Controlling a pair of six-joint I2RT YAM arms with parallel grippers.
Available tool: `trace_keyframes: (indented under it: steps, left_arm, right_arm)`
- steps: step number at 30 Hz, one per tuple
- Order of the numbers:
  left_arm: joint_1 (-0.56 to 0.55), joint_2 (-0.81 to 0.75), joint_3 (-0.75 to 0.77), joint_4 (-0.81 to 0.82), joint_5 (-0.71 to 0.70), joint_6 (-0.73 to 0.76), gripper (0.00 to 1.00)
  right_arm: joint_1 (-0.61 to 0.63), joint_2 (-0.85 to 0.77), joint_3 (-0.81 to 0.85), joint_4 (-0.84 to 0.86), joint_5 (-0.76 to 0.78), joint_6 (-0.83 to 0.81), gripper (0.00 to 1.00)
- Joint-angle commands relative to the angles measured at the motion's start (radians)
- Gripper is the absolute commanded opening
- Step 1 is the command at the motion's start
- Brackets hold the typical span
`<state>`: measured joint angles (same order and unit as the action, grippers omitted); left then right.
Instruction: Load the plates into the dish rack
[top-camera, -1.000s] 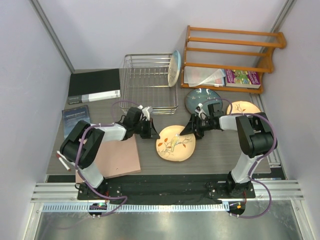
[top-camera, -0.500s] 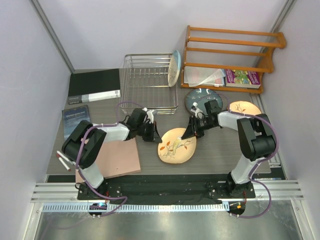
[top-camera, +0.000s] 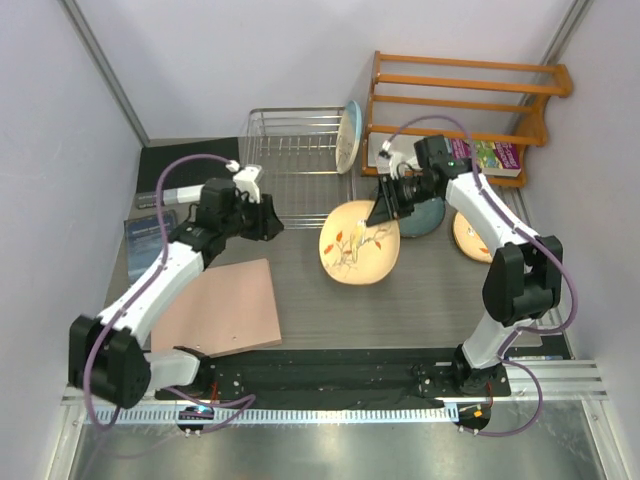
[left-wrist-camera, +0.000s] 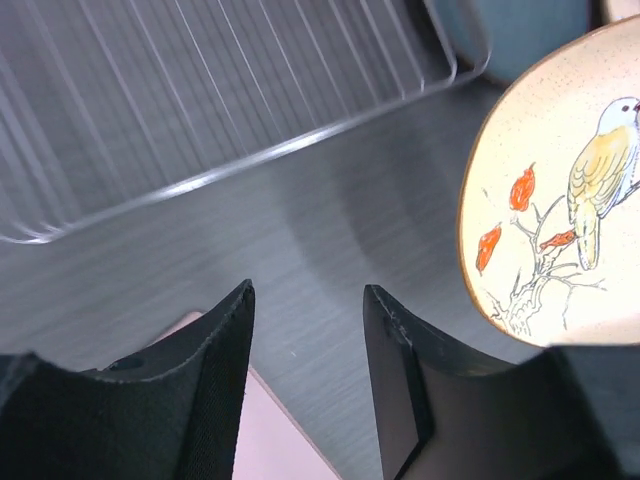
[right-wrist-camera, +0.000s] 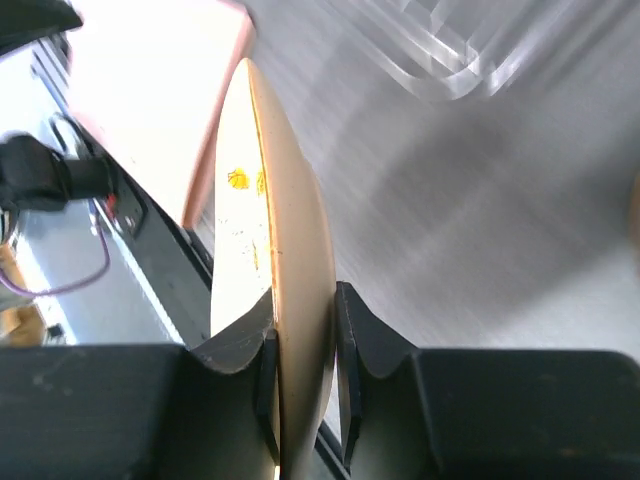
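My right gripper (right-wrist-camera: 300, 335) is clamped on the rim of the bird plate (top-camera: 358, 245), which hangs tilted at the centre of the top view, by the lower-right corner of the dish rack (top-camera: 295, 165). I judge it glazed ceramic: stiff, fairly heavy, slick and breakable (a thin edge pinch may let it swivel), so I'd grip deep over the rim. My left gripper (left-wrist-camera: 308, 300) stands apart and empty at the rack's lower-left edge. A cream plate (top-camera: 348, 135) stands in the rack's right end.
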<state>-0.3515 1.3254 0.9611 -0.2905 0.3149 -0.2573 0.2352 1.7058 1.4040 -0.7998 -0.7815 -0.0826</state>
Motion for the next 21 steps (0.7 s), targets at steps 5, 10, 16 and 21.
trace_keyframes:
  steps: [5, 10, 16, 21]
  left_arm:
    - [0.127, -0.111, 0.054, -0.007, -0.414, 0.075, 0.55]
    - [0.148, -0.141, 0.048, 0.053, -0.404, 0.083, 0.54]
    - [0.148, -0.202, -0.031, 0.042, -0.355, 0.041, 0.54]
    - [0.151, -0.250, -0.105, 0.051, -0.346, 0.027, 0.54]
  right_arm:
    - [0.047, 0.024, 0.674, 0.043, 0.175, 0.194, 0.01]
    - [0.180, 0.092, 0.756, 0.322, 0.630, 0.172, 0.01]
    - [0.323, 0.230, 0.848, 0.574, 1.209, 0.190, 0.01]
    - [0.397, 0.366, 0.927, 0.751, 1.502, 0.095, 0.01]
